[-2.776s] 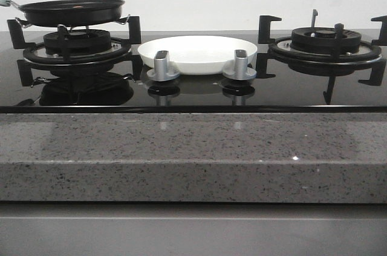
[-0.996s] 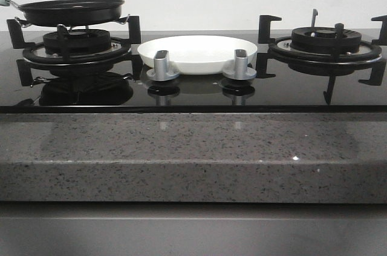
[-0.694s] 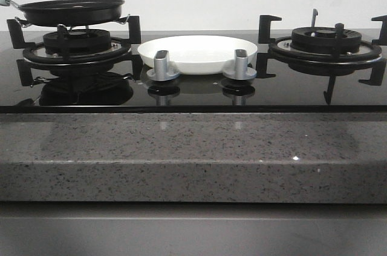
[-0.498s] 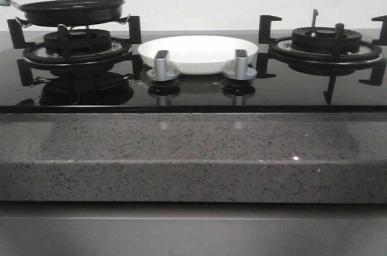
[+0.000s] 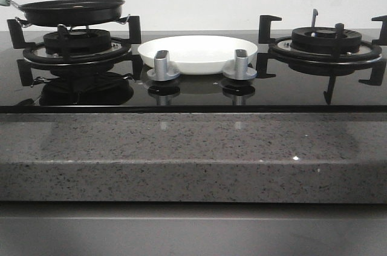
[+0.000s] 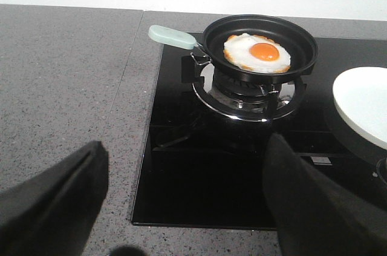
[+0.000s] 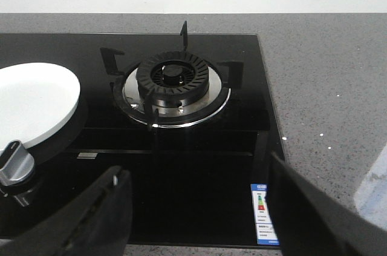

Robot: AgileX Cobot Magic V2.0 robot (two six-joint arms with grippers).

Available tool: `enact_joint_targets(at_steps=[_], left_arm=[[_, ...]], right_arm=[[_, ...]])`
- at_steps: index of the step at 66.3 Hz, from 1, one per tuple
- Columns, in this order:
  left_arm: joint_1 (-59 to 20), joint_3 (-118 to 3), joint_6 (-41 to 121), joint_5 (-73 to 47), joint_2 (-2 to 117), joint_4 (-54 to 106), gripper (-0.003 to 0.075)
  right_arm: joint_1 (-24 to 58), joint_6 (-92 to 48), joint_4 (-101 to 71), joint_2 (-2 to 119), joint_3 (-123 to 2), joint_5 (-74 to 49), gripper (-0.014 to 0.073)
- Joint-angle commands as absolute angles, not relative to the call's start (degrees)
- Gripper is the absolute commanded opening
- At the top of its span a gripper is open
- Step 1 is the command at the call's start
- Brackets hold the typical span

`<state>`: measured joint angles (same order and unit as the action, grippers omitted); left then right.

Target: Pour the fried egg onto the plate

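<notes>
A black glass gas hob (image 5: 193, 89) sits in a speckled grey stone counter (image 5: 193, 153) against a plain white wall. On the left burner (image 5: 77, 47) stands a small black frying pan (image 6: 260, 47), its pale green handle (image 6: 172, 36) pointing out past the hob's left edge. The fried egg (image 6: 257, 54) lies flat inside the pan, yolk up. The plate (image 5: 198, 52) rests on the glass between the two burners, just behind two silver knobs (image 5: 162, 67), apart from the pan. The right burner (image 7: 173, 83) carries nothing.

Bare counter stretches left of the hob. The left gripper (image 6: 181, 201) hangs over the hob's front left corner, fingers spread wide with nothing between them. The right gripper (image 7: 199, 213) hangs over the front right corner, likewise spread wide and holding nothing.
</notes>
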<state>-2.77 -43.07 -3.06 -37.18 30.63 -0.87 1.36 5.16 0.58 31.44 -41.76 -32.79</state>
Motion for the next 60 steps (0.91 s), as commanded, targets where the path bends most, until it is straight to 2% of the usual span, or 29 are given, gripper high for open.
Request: enact_joint_targets(at_steps=[1, 8, 15, 36, 50, 60], left_arm=[[-2.97, -45.15, -3.36, -32.61, 31.25, -0.46, 0.0532], [-2.97, -45.15, -3.36, -32.61, 31.25, -0.46, 0.0532], [-2.97, -45.15, -3.36, -32.61, 31.25, -0.46, 0.0532], [-2.97, -45.15, -3.36, -32.61, 31.25, -0.46, 0.0532], [-2.97, -45.15, -3.36, -32.61, 31.25, -0.46, 0.0532], [-2.97, -45.15, -3.36, -32.61, 31.25, -0.46, 0.0532]], right_arm=[[1.43, 4.55, -0.62, 32.01, -43.62, -28.04, 0.0500], [1.43, 4.55, -2.52, 32.34, -43.86, -27.55, 0.0500], [1.92, 3.41, -6.31, 35.74, -47.27, -32.53, 0.0500], [9.14, -11.47, -19.04, 57.22, -62.94, -46.00, 0.0500], [16.85, -11.61, -16.30, 72.26, -73.25, -49.11, 0.0458], [18.45, -9.24, -12.72, 81.69, -82.38, -54.37, 0.0424]])
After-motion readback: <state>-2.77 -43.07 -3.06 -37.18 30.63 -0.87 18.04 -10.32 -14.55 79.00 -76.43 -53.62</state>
